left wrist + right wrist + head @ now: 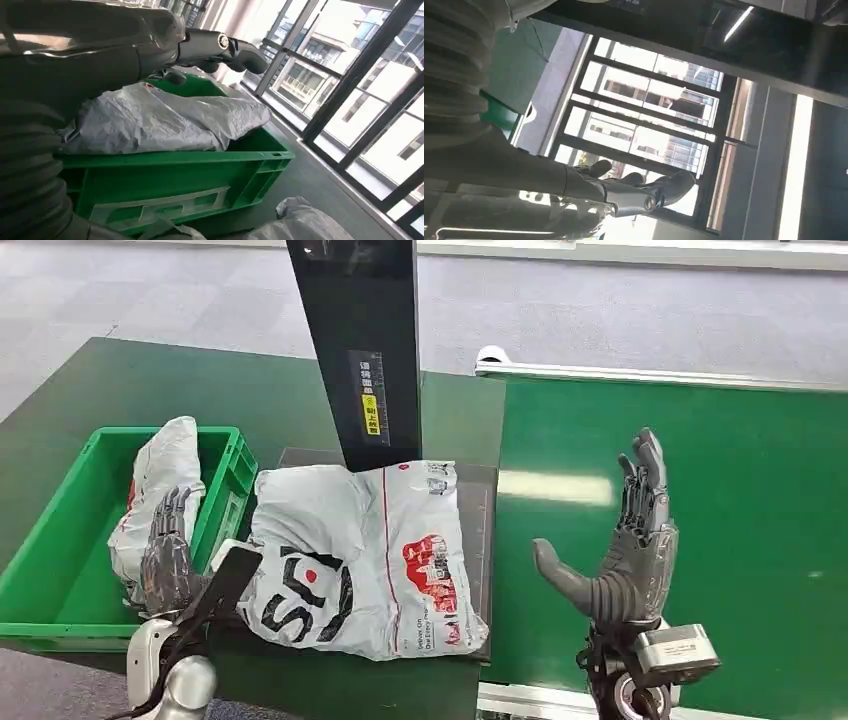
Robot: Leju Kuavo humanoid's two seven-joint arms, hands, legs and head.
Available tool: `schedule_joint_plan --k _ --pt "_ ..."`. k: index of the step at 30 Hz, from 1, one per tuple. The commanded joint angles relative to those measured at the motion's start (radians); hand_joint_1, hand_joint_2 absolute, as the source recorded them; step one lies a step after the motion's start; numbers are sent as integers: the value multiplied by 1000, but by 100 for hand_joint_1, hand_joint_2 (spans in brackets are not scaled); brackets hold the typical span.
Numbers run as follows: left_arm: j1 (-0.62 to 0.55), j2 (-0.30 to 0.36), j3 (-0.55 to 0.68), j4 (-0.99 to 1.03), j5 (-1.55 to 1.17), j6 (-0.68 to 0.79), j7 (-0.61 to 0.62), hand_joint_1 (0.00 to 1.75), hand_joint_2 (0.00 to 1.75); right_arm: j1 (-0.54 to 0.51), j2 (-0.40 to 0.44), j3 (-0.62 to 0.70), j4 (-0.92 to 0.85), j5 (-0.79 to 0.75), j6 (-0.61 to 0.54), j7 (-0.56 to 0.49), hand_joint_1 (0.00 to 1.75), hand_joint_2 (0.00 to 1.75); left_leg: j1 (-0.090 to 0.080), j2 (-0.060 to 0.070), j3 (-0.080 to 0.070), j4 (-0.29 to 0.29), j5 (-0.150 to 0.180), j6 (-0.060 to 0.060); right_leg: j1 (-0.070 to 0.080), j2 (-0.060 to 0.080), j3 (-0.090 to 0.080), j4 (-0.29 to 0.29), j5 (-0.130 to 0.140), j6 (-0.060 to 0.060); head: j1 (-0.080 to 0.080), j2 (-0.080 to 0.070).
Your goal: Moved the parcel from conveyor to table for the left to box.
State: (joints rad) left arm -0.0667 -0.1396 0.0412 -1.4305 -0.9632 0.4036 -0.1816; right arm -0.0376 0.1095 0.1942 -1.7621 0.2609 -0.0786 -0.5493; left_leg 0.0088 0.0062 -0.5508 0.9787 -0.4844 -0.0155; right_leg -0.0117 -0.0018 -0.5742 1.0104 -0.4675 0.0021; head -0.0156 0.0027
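We see the parcel (365, 555) lying flat on the desk (300, 400), just beside the green box (60, 580), where another bag (160, 490) already sits. It looks soft, light and slippery, a crinkled plastic mailer that will sag, so we would pinch it at the edge nearest the box. Our right robot hand (625, 550) hovers over the conveyor (740, 490), fingers spread, holding nothing. Our left robot hand (170, 550) hangs at the box rim, fingers extended and seemingly empty. The left wrist view shows that the bag rises above the box wall, which the head view flattens.
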Motion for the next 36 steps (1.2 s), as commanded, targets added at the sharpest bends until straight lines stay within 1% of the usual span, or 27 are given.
schedule_joint_plan --k 1,3,4,5,6,7,8,9,11,13,16,18,19,20,21,22,23,24,25,26,27,28,29,31,33,35,36 --pt "5 -3 13 -18 55 12 -39 0 175 12 9 -49 -5 -2 4 -2 0 175 0 -1 0 0 0 0 0 -1 1 -1 0 0 0 0" --pt "9 -13 23 -43 -22 128 -36 0 175 21 11 -49 0 3 1 -3 0 175 1 -1 0 -1 0 0 1 0 1 -2 0 0 0 0" --pt "10 -22 31 -61 -10 186 -48 0 175 24 11 -47 4 4 -1 -4 0 175 0 -1 0 0 0 0 0 -1 0 -1 0 0 0 0" --pt "13 -30 39 -95 49 259 -88 0 175 26 11 -45 11 6 -4 -6 0 175 1 -1 0 -1 0 0 1 -1 1 -2 0 0 0 0" --pt "21 -41 56 -136 130 295 -164 0 175 23 9 -40 22 6 -9 -10 0 175 1 0 0 0 0 0 1 0 1 -1 0 0 0 0" --pt "33 -55 76 -168 194 295 -223 0 175 19 10 -37 33 5 -12 -14 0 175 1 0 0 0 0 0 1 0 0 0 0 0 0 0" --pt "39 -67 75 -219 345 295 -296 0 175 13 7 -32 45 5 -16 -17 0 175 1 1 -1 0 -1 1 1 2 0 -1 1 0 0 0" --pt "59 -48 54 -257 517 286 -386 0 175 3 5 -28 64 -2 -23 -22 0 175 1 2 -1 1 -1 0 1 2 0 0 0 0 0 0" --pt "68 -44 46 -281 541 278 -393 0 175 -4 3 -28 73 -6 -26 -25 0 175 1 2 0 0 0 1 1 2 1 -2 1 0 0 0" --pt "75 -44 40 -299 568 295 -427 0 175 -9 0 -28 80 -12 -33 -30 0 175 1 1 0 0 0 0 1 1 0 -1 0 0 0 0" --pt "83 -55 43 -312 617 295 -457 0 175 -7 -2 -27 78 -14 -39 -32 0 175 1 0 0 -1 0 1 1 1 1 -2 1 0 0 0" --pt "96 -14 -7 -318 680 190 -466 0 175 -2 -8 -26 77 -21 -46 -39 0 175 1 0 0 -1 0 0 1 1 1 -1 1 0 0 0" --pt "99 14 -42 -314 693 108 -452 0 175 -1 -10 -27 78 -24 -48 -42 0 175 1 0 0 -1 0 0 1 1 1 -1 0 0 0 0" --pt "95 24 -65 -302 676 59 -432 0 175 1 -15 -32 79 -30 -49 -47 0 175 1 0 1 -2 0 0 1 1 2 -2 1 0 0 0" --pt "90 64 -125 -287 619 -97 -386 0 175 -1 -21 -35 82 -38 -45 -54 0 175 1 -1 1 -1 0 0 1 0 1 -1 0 0 0 0" --pt "86 70 -156 -272 537 -169 -361 0 175 -6 -21 -39 85 -43 -37 -58 0 175 0 -2 1 -1 0 0 0 -1 2 -1 0 0 0 0" --pt "82 64 -179 -251 472 -209 -346 0 175 -10 -19 -41 87 -43 -29 -59 0 175 1 -4 1 -2 1 0 1 -3 3 -3 1 -1 0 0" --pt "81 66 -198 -243 447 -247 -334 0 175 -13 -19 -40 87 -42 -23 -59 0 175 0 -3 1 -1 1 0 0 -2 2 -1 0 0 0 0" --pt "80 63 -224 -229 450 -329 -324 0 175 -20 -20 -37 90 -44 -8 -56 0 175 1 -3 1 -2 1 1 1 -3 2 -3 1 0 0 0" --pt "81 51 -231 -217 446 -328 -326 0 175 -27 -15 -36 94 -44 -7 -55 0 175 1 -2 1 -1 1 1 1 -2 2 -2 1 0 0 0" --pt "78 54 -253 -201 438 -368 -321 0 175 -33 -13 -34 97 -44 -3 -52 0 175 0 -1 1 -1 1 1 0 0 2 -2 1 0 0 0" --pt "70 43 -273 -166 447 -414 -313 0 175 -39 -10 -33 98 -44 3 -47 0 175 1 0 1 -3 2 2 1 0 2 -5 2 0 0 0" --pt "63 32 -282 -141 445 -411 -315 0 175 -42 -8 -32 97 -44 4 -44 0 175 0 0 2 -2 1 1 0 1 2 -3 1 0 0 0" --pt "47 25 -310 -72 448 -460 -296 0 175 -43 -5 -32 95 -44 7 -37 0 175 0 -2 1 -3 2 1 0 -2 3 -3 1 0 0 0" --pt "19 7 -335 42 431 -461 -289 0 175 -32 -1 -34 85 -42 9 -35 0 175 0 -3 2 -2 1 0 0 -2 3 -2 0 0 0 0" --pt "7 -1 -344 95 423 -443 -303 0 175 -22 0 -35 81 -42 8 -34 0 175 0 -4 2 -2 2 1 0 -3 3 -3 0 0 0 0" --pt "-1 -6 -349 127 423 -445 -303 0 175 -16 1 -35 77 -40 11 -35 0 175 0 -3 2 -2 1 1 0 -2 3 -2 0 0 0 0"
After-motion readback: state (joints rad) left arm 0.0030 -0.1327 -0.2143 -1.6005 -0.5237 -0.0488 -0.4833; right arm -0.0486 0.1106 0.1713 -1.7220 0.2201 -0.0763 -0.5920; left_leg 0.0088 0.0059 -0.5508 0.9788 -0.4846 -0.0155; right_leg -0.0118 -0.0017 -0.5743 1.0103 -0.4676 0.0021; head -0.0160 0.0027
